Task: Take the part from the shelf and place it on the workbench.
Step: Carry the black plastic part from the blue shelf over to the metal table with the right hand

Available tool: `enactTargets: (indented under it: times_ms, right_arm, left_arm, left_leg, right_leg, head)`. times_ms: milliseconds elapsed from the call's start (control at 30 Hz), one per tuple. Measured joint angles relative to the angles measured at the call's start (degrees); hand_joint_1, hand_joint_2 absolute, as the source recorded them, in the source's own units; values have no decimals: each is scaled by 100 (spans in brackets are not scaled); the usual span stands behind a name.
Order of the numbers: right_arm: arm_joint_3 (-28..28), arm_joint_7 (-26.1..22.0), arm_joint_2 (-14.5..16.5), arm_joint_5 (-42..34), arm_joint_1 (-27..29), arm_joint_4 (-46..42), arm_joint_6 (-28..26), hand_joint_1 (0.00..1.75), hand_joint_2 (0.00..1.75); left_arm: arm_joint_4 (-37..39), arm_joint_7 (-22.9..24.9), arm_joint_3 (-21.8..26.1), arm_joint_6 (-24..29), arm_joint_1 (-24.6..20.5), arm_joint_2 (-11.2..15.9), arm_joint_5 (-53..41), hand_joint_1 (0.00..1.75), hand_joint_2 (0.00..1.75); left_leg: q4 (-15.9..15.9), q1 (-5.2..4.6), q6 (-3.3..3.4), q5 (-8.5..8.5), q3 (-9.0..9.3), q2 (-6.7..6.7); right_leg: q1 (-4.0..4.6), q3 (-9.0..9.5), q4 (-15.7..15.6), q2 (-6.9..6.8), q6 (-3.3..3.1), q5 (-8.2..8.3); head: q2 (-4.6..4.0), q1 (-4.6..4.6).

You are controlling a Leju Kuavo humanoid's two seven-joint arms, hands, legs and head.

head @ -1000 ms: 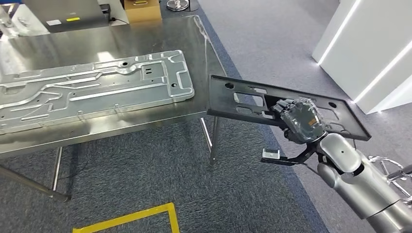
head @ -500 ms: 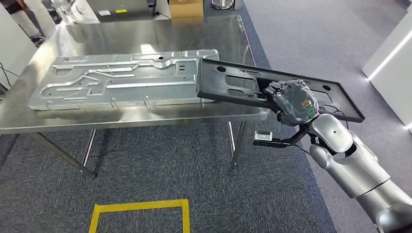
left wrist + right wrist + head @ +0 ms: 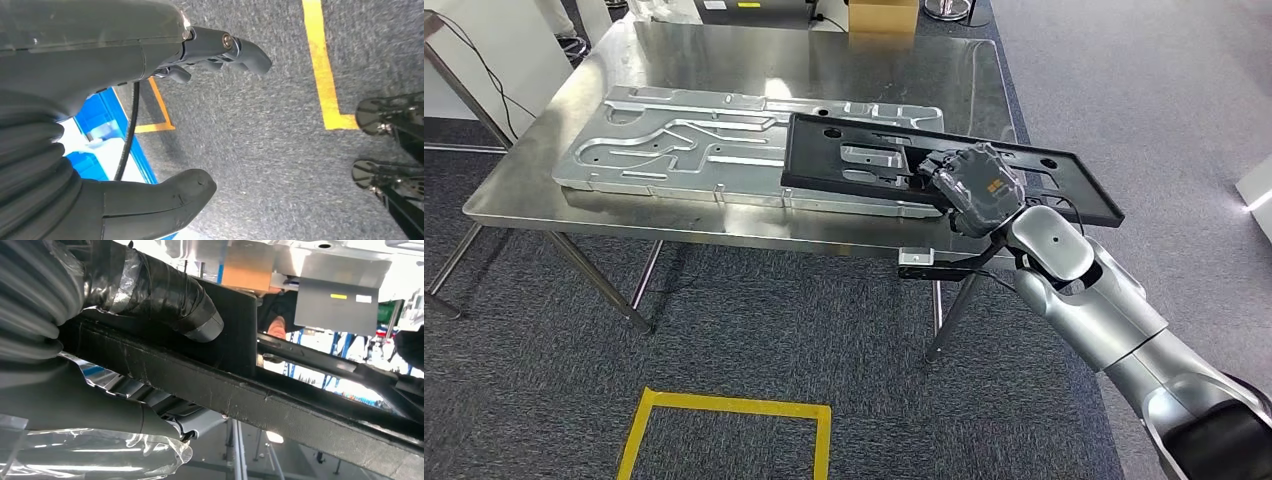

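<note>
The part is a flat black plastic frame (image 3: 864,165) with cut-outs. My right hand (image 3: 972,186) grips it near its middle, thumb on one face and fingers on the other, as the right wrist view shows up close on the black frame (image 3: 280,405). The frame's left end hangs over the steel workbench (image 3: 724,55) and overlaps the silver stamped metal panel (image 3: 704,145) lying there; its right end juts past the table's right edge. In the left wrist view my left hand (image 3: 200,110) hangs over the carpet with fingers apart and nothing in it.
A cardboard box (image 3: 882,14) sits at the workbench's far edge. Yellow floor tape (image 3: 724,420) marks a square on the grey carpet in front. A white cabinet (image 3: 484,50) stands at the left. Bare steel lies behind the panel.
The whole view has shifted as I turned and stepped closer to the workbench. The black frame, still in my right hand, now reaches further over the table and the silver panel.
</note>
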Motion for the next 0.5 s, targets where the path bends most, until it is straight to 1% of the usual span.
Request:
enactTargets:
  times_ms: [133,267,367,500]
  right_arm:
    - [111,50,214,62,-161,179,109,175,175]
    - [248,164,486,190,-286,311,178,175,175]
    - [404,270,757,285,-347,387,218,175,175]
    - [684,441,1222,432,-389,499,286,175,175]
  left_arm:
    - [8,11,-74,14,-48,-12,-2,0,175]
    - [9,66,-122,84,-94,-30,-47,0,175]
    - [9,129,-206,97,-141,-38,-155,0,175]
    - [-17,227,-364,22,-213,-60,-346,0,175]
  left_leg:
    - [0,-5,40,-21,5,14]
    - [0,-7,52,-24,6,19]
    - [1,-8,52,-24,8,26]
    - [1,-8,52,-24,19,49]
  right_leg:
    - [-3,25,-51,15,35,21]
    - [-4,32,-70,18,56,34]
    - [-4,31,-71,20,73,38]
    - [2,31,-71,46,80,38]
  head:
    - [0,1]
    - [0,0]
    - [0,0]
    - [1,0]
